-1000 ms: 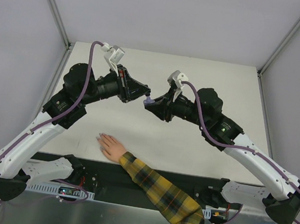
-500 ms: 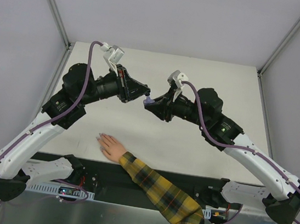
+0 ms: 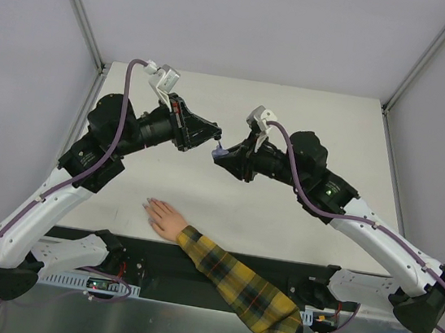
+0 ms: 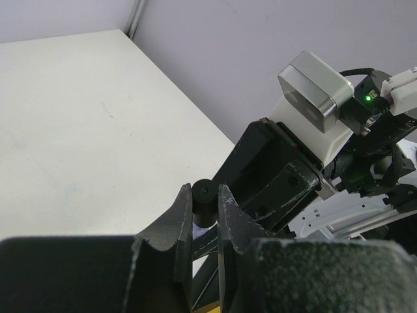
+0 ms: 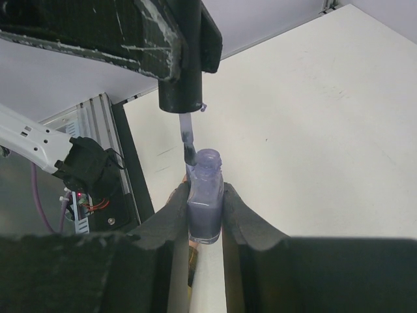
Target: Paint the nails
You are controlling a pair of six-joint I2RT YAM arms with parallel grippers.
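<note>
My right gripper (image 5: 206,189) is shut on the small purple polish bottle (image 5: 206,195), which is uncapped and held above the table. My left gripper (image 4: 204,195) is shut on the black cap (image 4: 204,199). The cap's brush (image 5: 188,143) hangs down with its tip at the rim of the bottle's neck. In the top view the two grippers meet mid-table, the left gripper (image 3: 214,138) just above the right gripper (image 3: 222,155). The peach mannequin hand (image 3: 165,218) lies flat near the front edge, well below both grippers. Its pale nails (image 3: 149,203) point left and are barely discernible.
The yellow-and-black plaid sleeve (image 3: 239,288) runs from the hand across the black front rail (image 3: 290,276) to the lower right. White walls and metal frame posts (image 3: 79,8) enclose the white table (image 3: 328,115) at the back and sides.
The left wrist has shifted slightly up, and the right gripper has moved a little down. Both grips are unchanged.
</note>
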